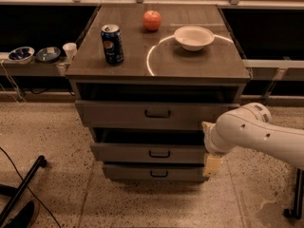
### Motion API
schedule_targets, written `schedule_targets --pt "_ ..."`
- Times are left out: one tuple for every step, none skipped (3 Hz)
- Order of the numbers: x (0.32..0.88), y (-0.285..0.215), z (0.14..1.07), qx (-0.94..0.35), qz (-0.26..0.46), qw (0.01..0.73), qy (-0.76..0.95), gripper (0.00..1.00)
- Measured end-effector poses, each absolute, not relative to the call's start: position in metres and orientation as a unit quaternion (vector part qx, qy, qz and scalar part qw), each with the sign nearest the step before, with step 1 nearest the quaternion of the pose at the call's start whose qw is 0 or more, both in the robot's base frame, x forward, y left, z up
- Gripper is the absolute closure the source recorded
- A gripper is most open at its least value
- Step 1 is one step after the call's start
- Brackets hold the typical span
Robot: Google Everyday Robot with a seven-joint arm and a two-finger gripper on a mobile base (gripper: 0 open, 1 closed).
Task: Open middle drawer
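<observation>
arm (259, 134): white, comes in from the R edge, low, about level w/ the lower drawers; the rounded joint housing bends down toward the cabinet (156, 87).
gripper (212, 165): cream tip hangs under that joint, at the R end of the lower drawer fronts, by the cabinet's front R corner.
gripper state: fully open; contact w/ the cabinet unclear.
middle drawer (123, 152): grey-brown front, 2nd of three, below the tall top drawer (114, 114) and above the slim bottom drawer (128, 172).
middle drawer handle (159, 153): small black bar at the centre, well L of the gripper.
middle drawer position: dark gap above its front; looks maybe a bit out, but hard to judge from this angle.
bowl (194, 36): white, upright, on the cabinet top, R rear; plain white inside showing.
can (112, 43): blue, upright, L side of the top; Pepsi-type round logo, text too small to read.
apple (152, 20): red, rear centre of the top, between can and bowl, touching neither.
light arc (151, 61): bright curved line on the top, sweeping around the bowl.
side shelf (28, 69): L of the cabinet, carries two small dark bowls (21, 54) side by side and a white cup (70, 50); contents not discernible.
floor (57, 141): speckled; black stand leg (23, 186) at lower L.
</observation>
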State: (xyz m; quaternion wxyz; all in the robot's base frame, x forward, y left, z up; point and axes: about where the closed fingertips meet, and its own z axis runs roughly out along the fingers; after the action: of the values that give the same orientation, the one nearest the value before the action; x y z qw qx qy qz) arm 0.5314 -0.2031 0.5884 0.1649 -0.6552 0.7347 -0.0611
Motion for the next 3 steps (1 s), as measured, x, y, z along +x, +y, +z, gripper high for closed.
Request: schedule_targets --pt "0.532 -0.203 0.583 -0.66 -0.053 0.16 0.732 0.0" --pt "0.537 -0.193 0.562 -0.66 -0.012 0.191 0.727 0.0" --pt "0.535 -0.187 0.537 -0.689 0.011 0.223 0.689 0.0"
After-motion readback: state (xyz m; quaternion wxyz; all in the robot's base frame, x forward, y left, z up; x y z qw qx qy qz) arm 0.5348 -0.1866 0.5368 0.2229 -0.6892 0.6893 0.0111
